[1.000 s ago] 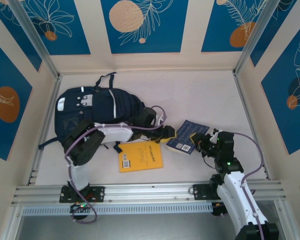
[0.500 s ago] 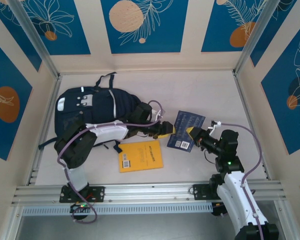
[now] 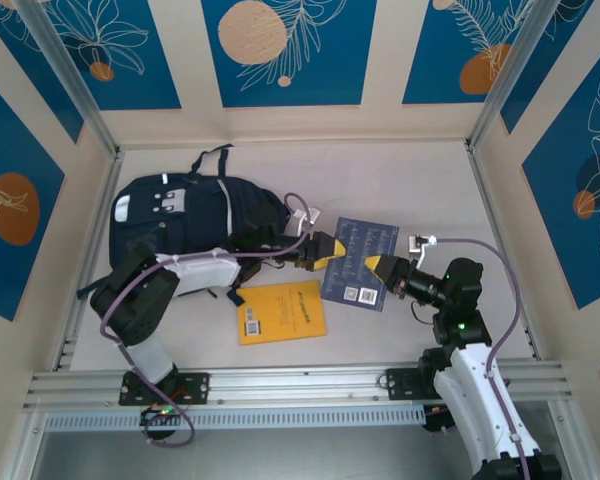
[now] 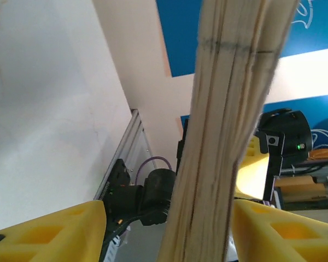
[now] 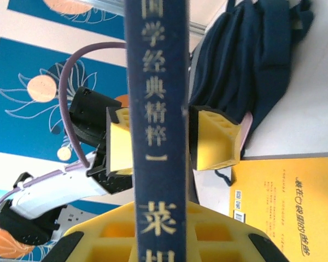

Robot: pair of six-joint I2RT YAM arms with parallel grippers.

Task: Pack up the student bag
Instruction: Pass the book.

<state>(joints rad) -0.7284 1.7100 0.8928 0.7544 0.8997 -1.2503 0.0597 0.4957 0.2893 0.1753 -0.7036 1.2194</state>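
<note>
The student bag (image 3: 185,225), dark navy with white stripes, lies at the left of the table; it also shows in the right wrist view (image 5: 257,54). My right gripper (image 3: 385,270) is shut on the spine side of a dark blue book (image 3: 360,262), holding it off the table; the spine (image 5: 156,109) runs up from between its jaws (image 5: 158,234). My left gripper (image 3: 330,250) is open, its yellow fingers (image 4: 49,232) astride the book's page edge (image 4: 224,136), with a gap on one side. Both of those fingers (image 5: 216,139) flank the pages.
A yellow book (image 3: 281,311) lies flat on the table in front of the bag, below the left forearm, and shows again in the right wrist view (image 5: 290,196). Metal rails border the table at left, right and front.
My right gripper has carried the blue book left and up off the table. The left gripper has risen, so its jaws now straddle the book's page edge.
</note>
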